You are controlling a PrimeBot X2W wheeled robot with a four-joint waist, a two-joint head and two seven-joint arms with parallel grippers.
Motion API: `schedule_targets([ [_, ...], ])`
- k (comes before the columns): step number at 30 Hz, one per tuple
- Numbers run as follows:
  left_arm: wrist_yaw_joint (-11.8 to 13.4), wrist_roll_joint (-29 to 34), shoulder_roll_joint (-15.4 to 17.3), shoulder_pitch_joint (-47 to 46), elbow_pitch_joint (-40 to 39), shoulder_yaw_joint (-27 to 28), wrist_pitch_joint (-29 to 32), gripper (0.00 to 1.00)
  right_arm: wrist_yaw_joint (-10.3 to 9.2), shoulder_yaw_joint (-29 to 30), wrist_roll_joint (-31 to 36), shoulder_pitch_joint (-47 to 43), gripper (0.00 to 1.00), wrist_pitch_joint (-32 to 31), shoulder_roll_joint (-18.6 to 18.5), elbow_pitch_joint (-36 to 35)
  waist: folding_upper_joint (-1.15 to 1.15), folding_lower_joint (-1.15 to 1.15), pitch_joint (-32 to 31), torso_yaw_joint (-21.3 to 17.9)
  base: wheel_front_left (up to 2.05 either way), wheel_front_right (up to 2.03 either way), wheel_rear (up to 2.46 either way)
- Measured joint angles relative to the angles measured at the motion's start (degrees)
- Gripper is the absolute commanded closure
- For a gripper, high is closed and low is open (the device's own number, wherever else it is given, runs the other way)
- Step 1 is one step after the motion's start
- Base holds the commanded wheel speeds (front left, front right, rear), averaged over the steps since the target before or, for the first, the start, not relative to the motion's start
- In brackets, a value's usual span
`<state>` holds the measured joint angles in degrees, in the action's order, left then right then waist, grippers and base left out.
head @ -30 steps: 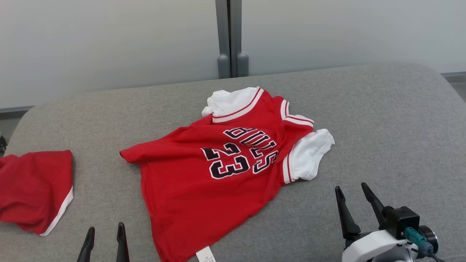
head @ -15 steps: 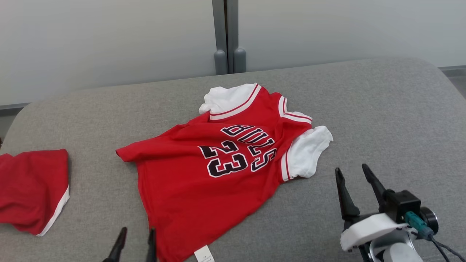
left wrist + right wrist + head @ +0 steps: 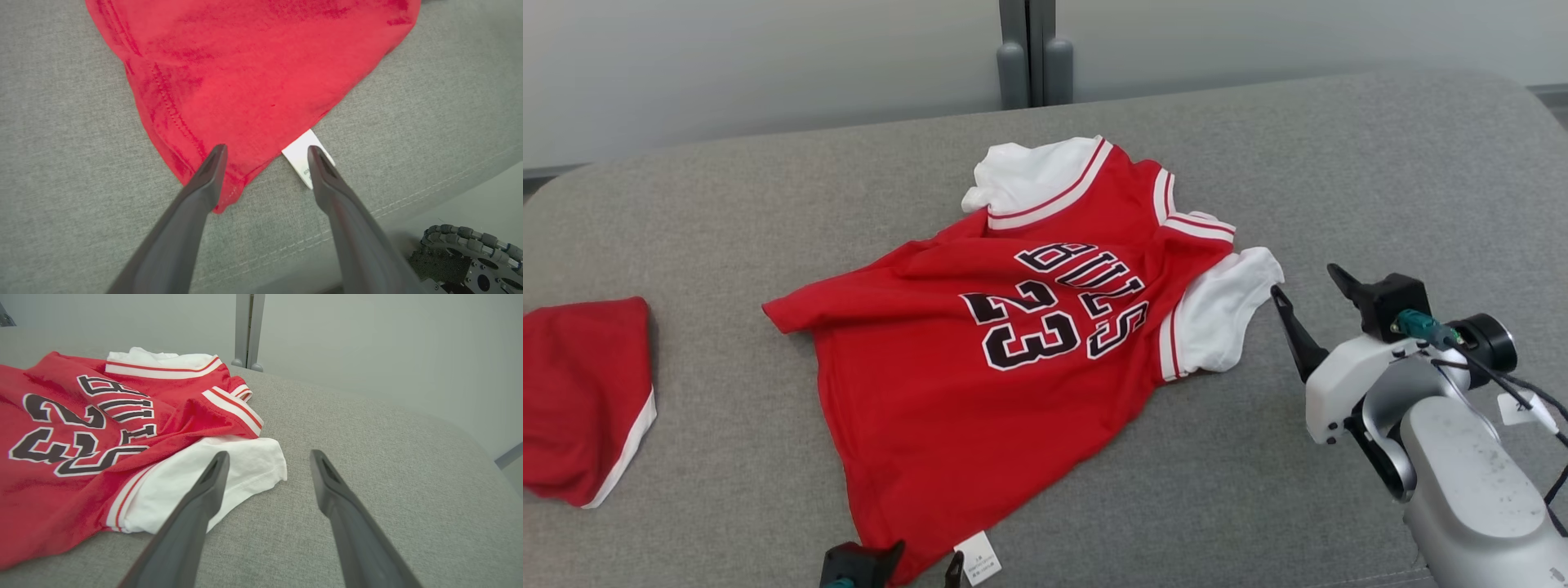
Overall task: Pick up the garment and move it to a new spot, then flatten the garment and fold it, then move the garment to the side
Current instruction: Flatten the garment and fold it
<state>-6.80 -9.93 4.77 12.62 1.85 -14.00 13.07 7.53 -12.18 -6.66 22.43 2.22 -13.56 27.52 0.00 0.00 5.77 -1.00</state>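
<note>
The garment (image 3: 1013, 351) is a red jersey with white sleeves and "BULLS 23" in black, lying spread but creased in the middle of the grey surface. My left gripper (image 3: 927, 563) is open at the near hem corner; in the left wrist view its fingertips straddle the red hem (image 3: 253, 69) and a white tag (image 3: 300, 157), with the left gripper (image 3: 266, 149) just above the cloth. My right gripper (image 3: 1304, 280) is open just right of the white sleeve (image 3: 1217, 318). In the right wrist view the right gripper (image 3: 268, 454) points at that sleeve's edge (image 3: 253, 461), holding nothing.
A second red piece with white trim (image 3: 580, 400) lies at the far left. The grey padded surface (image 3: 1380, 163) stretches wide to the right and behind. A grey post (image 3: 1025, 49) stands against the back wall. A wheel (image 3: 470, 253) shows below the near edge.
The head camera has tilted down. My left gripper has moved right to the jersey's near hem corner. My right gripper has moved forward toward the white sleeve. Both stay open.
</note>
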Motion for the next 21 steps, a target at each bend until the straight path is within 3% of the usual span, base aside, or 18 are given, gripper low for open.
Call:
schedule_targets([
  [16,-0.2,-0.34,2.03,-5.16,7.68,-1.62,-0.6,0.0,0.0,-7.98,-6.14,7.83,0.0,-4.13,-4.71,7.34,0.0,0.0,5.02,1.42,0.0,0.0,0.0],
  [17,-0.2,-0.48,2.09,-5.33,7.95,-1.62,-0.75,0.02,0.0,-8.49,-6.37,8.29,0.0,-4.15,-5.0,7.79,0.0,0.0,5.12,1.46,0.0,0.0,0.0],
  [18,-0.19,-0.54,2.09,-5.49,8.12,-1.59,-1.04,0.14,0.0,-8.89,-6.56,8.75,0.0,-4.17,-5.24,8.23,0.0,0.0,5.23,1.5,0.0,0.0,0.0],
  [19,-0.18,-0.54,2.08,-5.59,8.23,-1.62,-1.13,0.19,0.0,-9.29,-6.72,9.12,0.0,-4.25,-5.42,8.6,0.0,0.0,5.34,1.53,0.0,0.0,0.0],
  [20,-0.18,-0.55,2.08,-5.67,8.36,-1.63,-1.18,0.36,0.0,-9.8,-6.81,9.65,0.0,-4.36,-5.68,9.12,0.0,0.0,5.5,1.58,0.0,0.0,0.0],
  [21,-0.18,-0.58,2.09,-5.79,8.47,-1.63,-1.4,0.4,0.0,-10.16,-7.03,10.12,0.0,-4.45,-5.92,9.55,0.0,0.0,5.71,1.64,0.0,0.0,0.0],
])
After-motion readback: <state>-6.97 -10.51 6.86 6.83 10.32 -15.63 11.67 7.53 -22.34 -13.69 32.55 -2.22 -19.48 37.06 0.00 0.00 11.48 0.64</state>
